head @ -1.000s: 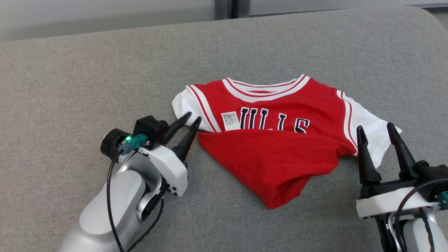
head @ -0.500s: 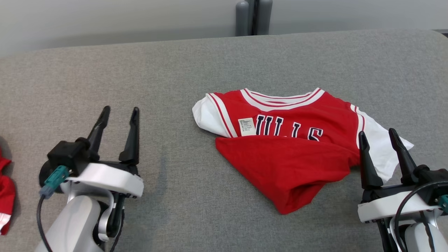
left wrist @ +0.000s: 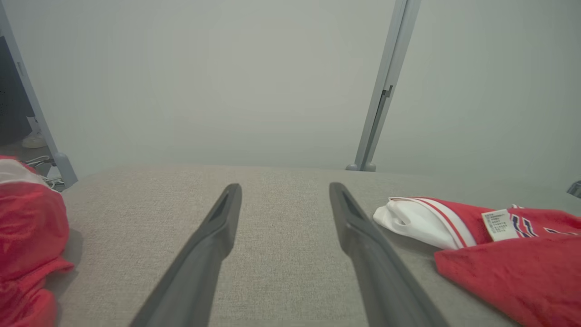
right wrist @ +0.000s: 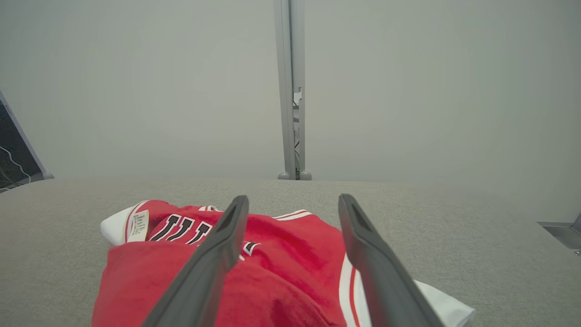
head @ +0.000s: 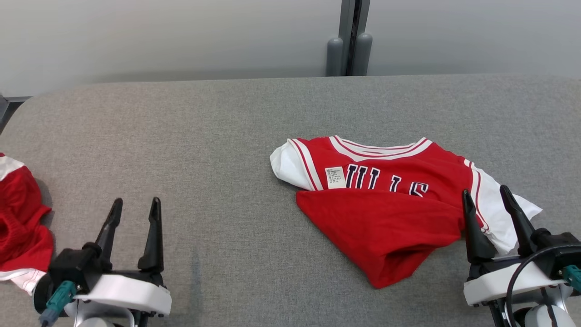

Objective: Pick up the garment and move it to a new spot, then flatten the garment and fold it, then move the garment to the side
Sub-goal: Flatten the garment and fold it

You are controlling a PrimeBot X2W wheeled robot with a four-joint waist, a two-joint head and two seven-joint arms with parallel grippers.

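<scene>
The garment [head: 390, 204] is a red jersey with white sleeves, lying on the grey padded surface right of centre. Its lower half is folded up over the chest lettering, and a white tag [head: 335, 177] shows. My left gripper [head: 137, 202] stands open at the lower left, well apart from the garment, with nothing between its fingers. My right gripper [head: 484, 191] is open by the garment's right sleeve and holds nothing. In the left wrist view the left gripper [left wrist: 285, 186] points over bare surface, with the garment [left wrist: 508, 254] to its right. In the right wrist view the right gripper [right wrist: 292, 198] hovers over the garment [right wrist: 281, 259].
A second red and white cloth [head: 20, 227] lies bunched at the surface's left edge, also seen as the cloth [left wrist: 27, 236] in the left wrist view. The grey padded surface [head: 204, 136] ends at a pale wall with a grey post [head: 349, 41] behind.
My left gripper opened and drew back from the garment's left sleeve to the lower left. The head camera shifted, so the whole picture moved. The garment stayed put and the right gripper moved slightly.
</scene>
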